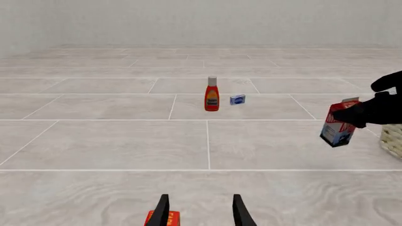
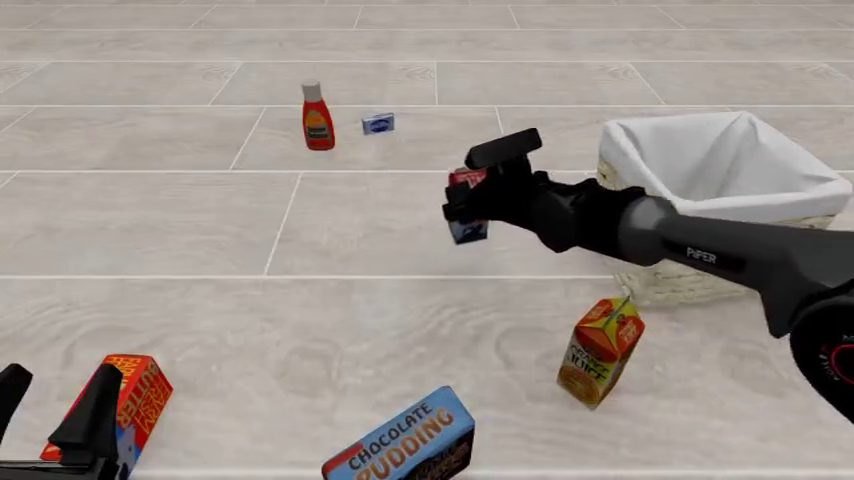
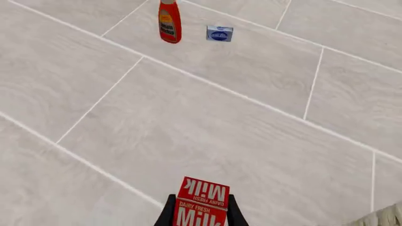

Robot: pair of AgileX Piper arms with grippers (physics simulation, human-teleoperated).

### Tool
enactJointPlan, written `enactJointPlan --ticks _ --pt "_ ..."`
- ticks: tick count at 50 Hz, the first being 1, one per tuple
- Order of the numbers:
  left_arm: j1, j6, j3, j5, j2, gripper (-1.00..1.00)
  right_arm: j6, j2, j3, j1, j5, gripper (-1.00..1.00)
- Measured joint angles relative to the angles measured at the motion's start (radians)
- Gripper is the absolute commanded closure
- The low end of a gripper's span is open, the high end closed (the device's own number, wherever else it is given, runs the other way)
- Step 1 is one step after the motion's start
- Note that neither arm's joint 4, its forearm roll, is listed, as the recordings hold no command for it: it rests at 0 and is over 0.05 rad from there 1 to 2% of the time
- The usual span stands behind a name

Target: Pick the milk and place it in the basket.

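Note:
The milk (image 2: 467, 231), a small carton with a red top and a blue and white lower part, hangs tilted in my right gripper (image 2: 466, 196), which is shut on its upper part. It is just left of the basket (image 2: 627, 160), pale wicker with a white liner. In the right wrist view the milk (image 3: 202, 193) sits between the two black fingers (image 3: 168, 213). The left wrist view shows the milk (image 1: 338, 127) beside the basket's edge (image 1: 393, 139). My left gripper (image 1: 201, 214) stands open and empty at the near left.
A red ketchup bottle (image 2: 316, 117) and a small blue box (image 2: 378, 123) stand at the back. An orange juice carton (image 2: 602, 350) leans in front of the basket. A chocolate pudding box (image 2: 400, 440) lies near the front. A red-orange box (image 2: 134, 393) is beside my left gripper (image 2: 51, 405).

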Motion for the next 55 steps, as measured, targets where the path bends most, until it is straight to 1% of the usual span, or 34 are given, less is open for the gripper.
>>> enactJointPlan --ticks 9,12,21,27,38,55 --pt "0.000 0.000 0.000 0.000 0.000 -1.00 -0.016 -0.156 0.072 -0.009 0.010 1.00" --pt "0.000 0.000 0.000 0.000 0.000 -1.00 -0.019 -0.210 0.088 -0.011 0.027 1.00" --pt "0.000 0.000 0.000 0.000 0.000 -1.00 -0.028 -0.352 0.112 -0.022 0.076 1.00" --pt "0.000 0.000 0.000 0.000 0.000 -1.00 -0.029 -0.423 0.115 -0.044 0.105 1.00" --pt "0.000 0.000 0.000 0.000 0.000 -1.00 -0.032 -0.506 0.104 -0.093 0.149 1.00" --pt "0.000 0.000 0.000 0.000 0.000 -1.00 -0.035 -0.570 0.104 -0.176 0.185 1.00"
